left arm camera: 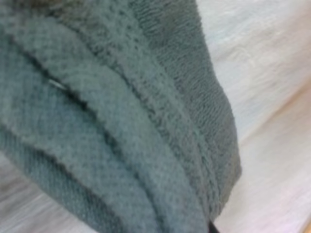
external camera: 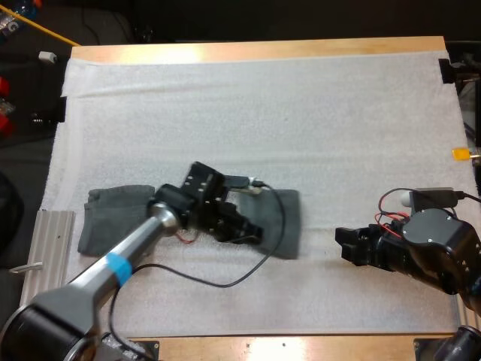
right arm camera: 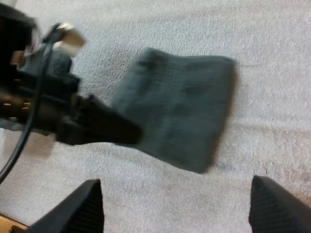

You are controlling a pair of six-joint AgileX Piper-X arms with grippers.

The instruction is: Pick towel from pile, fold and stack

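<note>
1. Currently your left pincer (external camera: pixel 252 232) hangs over the dark grey-green terry towel (external camera: pixel 289 218), a folded strip running out to both sides of it; it grips the towel.
2. Your right pincer (external camera: pixel 343 244) is spread and empty, near the towel's end.
3. Limp and light, the towel should sag: pinch a corner.

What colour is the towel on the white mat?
The towel is dark grey-green; the left wrist view shows it best.

Robotics lab bench, wooden table (external camera: pixel 255 51), white mat (external camera: pixel 301 113), left arm (external camera: pixel 113 263); right arm (external camera: pixel 440 248)
</note>
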